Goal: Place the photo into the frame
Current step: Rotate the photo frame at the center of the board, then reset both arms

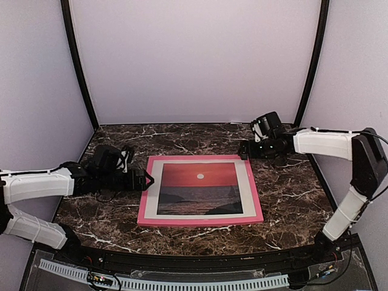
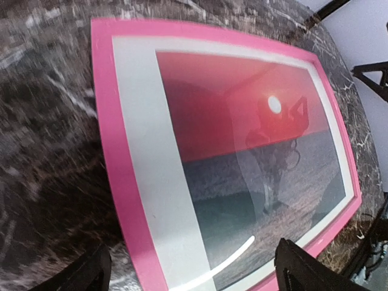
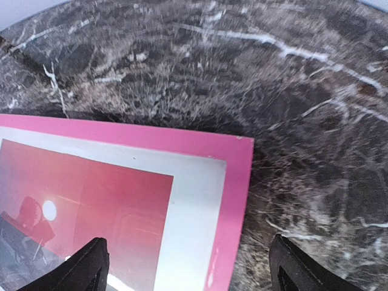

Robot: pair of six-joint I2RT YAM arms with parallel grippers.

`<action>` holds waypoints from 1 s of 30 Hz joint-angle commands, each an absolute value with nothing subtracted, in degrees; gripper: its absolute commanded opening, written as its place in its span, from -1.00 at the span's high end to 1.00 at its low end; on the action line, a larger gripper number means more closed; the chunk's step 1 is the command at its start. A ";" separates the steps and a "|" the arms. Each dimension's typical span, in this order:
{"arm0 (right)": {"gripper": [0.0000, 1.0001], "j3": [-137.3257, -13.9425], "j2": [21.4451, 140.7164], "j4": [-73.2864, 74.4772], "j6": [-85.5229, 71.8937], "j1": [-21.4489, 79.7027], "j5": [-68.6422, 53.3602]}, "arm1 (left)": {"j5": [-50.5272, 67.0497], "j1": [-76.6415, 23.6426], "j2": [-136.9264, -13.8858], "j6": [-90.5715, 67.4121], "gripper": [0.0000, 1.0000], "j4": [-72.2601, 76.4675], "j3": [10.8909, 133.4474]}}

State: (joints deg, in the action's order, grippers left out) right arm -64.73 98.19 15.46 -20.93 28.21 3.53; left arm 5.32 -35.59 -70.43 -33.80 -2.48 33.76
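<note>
**Ana:** When you look from above, where is the photo (image 1: 200, 188)?

**Ben:** It lies flat inside the pink frame (image 1: 200, 219), in the middle of the dark marble counter (image 1: 291, 200). A white mat (image 1: 151, 191) borders it on all four sides. The red sky and small white sun (image 1: 200, 176) are at the far side, the dark sea at the near side.

**Ana:** And the arms?

**Ben:** The left pincer (image 1: 148, 179) points at the frame's left rail, just beside it; I cannot tell whether it touches. The right pincer (image 1: 244, 150) sits by the far right corner, also just beside the frame. Neither one holds anything.

**Ana:** What does the left wrist camera give?

**Ben:** The frame (image 2: 112, 157) fills most of that view, with the mat (image 2: 151, 151) inside the rail and the photo (image 2: 230, 151) inside the mat. The surface is glossy: a dark reflection crosses the sky near the sun (image 2: 274, 104). The left pincer (image 2: 194, 270) stands wide, its two black fingers (image 2: 91, 273) in the bottom corners, far apart, with nothing gripped between them.

**Ana:** And the right wrist camera?

**Ben:** One corner of the frame (image 3: 236, 200) on the marble counter (image 3: 242, 73), then the mat (image 3: 194, 212) and the red part of the photo (image 3: 109, 206). The right pincer (image 3: 185, 267) is wide too, its fingers (image 3: 297, 270) at the bottom edge on either side of that corner, clear of it and holding nothing.
</note>
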 commanded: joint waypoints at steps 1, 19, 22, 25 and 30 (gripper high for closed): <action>-0.89 -60.20 86.76 15.53 -16.99 28.34 11.76 | -9.21 -35.63 -62.63 -25.42 -0.97 -8.11 38.36; -0.97 -46.64 52.29 19.36 -13.44 28.55 16.42 | -27.27 -33.75 -46.44 -9.87 -0.98 -15.66 47.52; -0.97 -47.80 51.27 22.23 -14.35 28.53 17.83 | -26.05 -33.75 -45.61 -7.33 -0.98 -16.30 48.13; -0.97 -47.41 50.75 23.32 -14.32 28.52 20.13 | -26.60 -33.75 -44.78 -5.95 -0.98 -16.06 47.46; -0.97 -45.98 49.93 22.88 -14.52 28.51 21.60 | -27.59 -33.75 -43.19 -5.38 -0.98 -14.69 44.06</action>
State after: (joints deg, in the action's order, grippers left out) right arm -46.74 51.09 23.27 -14.20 28.25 19.44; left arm -26.24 -33.98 -44.88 -7.44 -14.59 46.28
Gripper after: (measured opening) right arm 0.986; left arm 0.988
